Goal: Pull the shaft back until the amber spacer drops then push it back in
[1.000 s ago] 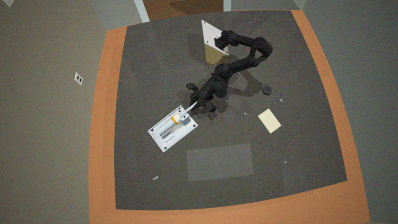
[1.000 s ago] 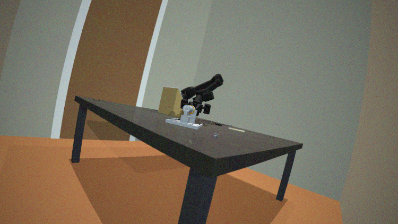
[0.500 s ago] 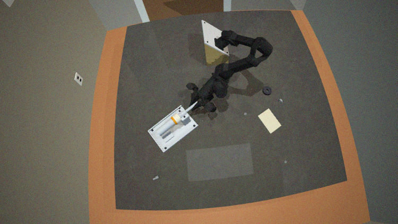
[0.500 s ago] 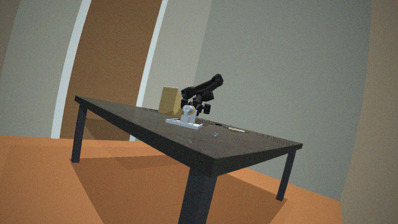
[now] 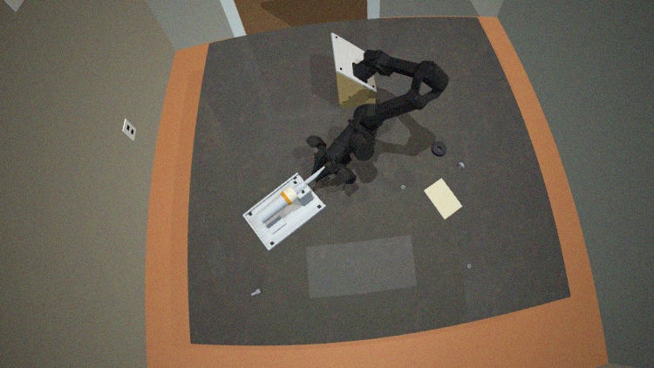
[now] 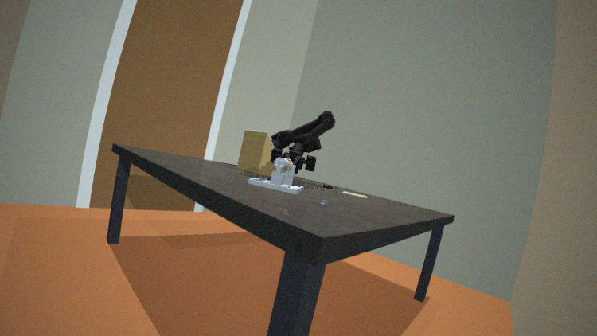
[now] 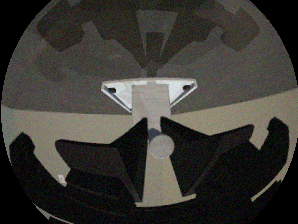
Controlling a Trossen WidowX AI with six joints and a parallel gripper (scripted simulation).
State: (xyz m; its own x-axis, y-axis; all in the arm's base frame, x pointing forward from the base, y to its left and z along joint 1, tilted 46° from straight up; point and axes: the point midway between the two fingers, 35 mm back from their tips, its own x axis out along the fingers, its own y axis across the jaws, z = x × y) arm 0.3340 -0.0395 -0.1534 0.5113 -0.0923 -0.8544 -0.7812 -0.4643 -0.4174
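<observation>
The pale housing block (image 5: pixel 273 210) (image 6: pixel 279 163) is a thick cylinder raised over a white base plate (image 5: pixel 292 224) (image 6: pixel 292 189). An amber spacer (image 5: pixel 286 197) (image 6: pixel 290 163) sits on the shaft line at its end, with a cream spacer (image 5: pixel 290 192) beside it. Any gap between the housing and the amber spacer is too small to tell. The thin pale shaft (image 5: pixel 313 176) runs out past a small upright support (image 5: pixel 304 197); its round end (image 7: pixel 161 146) shows in the wrist view. My gripper (image 5: pixel 323 170) (image 7: pixel 153 121) is shut on the shaft near that end. In the exterior view the fingertips are hidden.
A tan box (image 5: pixel 350 90) (image 6: pixel 252 148) with a white panel (image 5: pixel 343 57) stands behind the arm. A cream pad (image 5: pixel 442 198) (image 6: pixel 354 194), a dark ring (image 5: pixel 433 148), a small grey piece (image 5: pixel 255 292) and tiny light rings (image 5: pixel 403 185) lie on the table.
</observation>
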